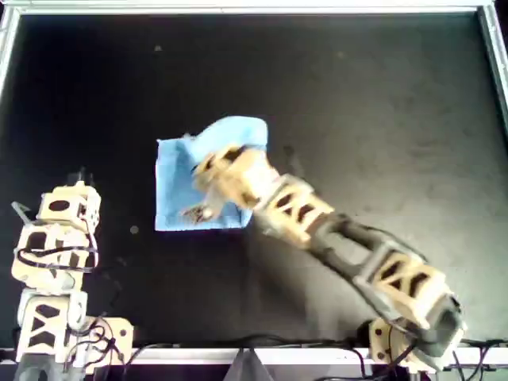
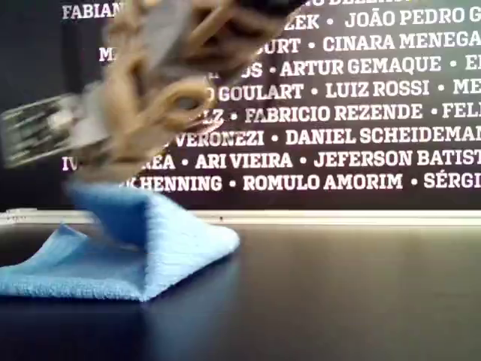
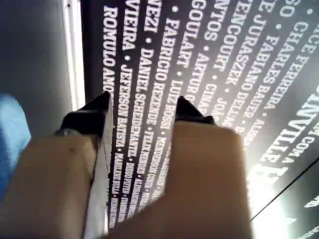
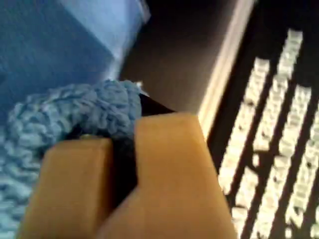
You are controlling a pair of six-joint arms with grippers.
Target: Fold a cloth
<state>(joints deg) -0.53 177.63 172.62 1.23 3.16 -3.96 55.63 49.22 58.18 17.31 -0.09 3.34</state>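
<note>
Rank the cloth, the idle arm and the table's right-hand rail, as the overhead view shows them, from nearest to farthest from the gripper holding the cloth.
From my second gripper, by the overhead view:
1. the cloth, pinched in its jaws, left of center.
2. the idle arm, parked at the lower left, with my first gripper open.
3. the right-hand rail, at the far right edge.

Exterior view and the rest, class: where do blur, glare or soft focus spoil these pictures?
Exterior view: the arm above the cloth is smeared by motion blur, while the wall lettering stays sharp. Second wrist view: my second gripper, shut on the cloth, is soft and close. First wrist view: bright glare at one corner. Overhead view: slightly hazy, even light.
</note>
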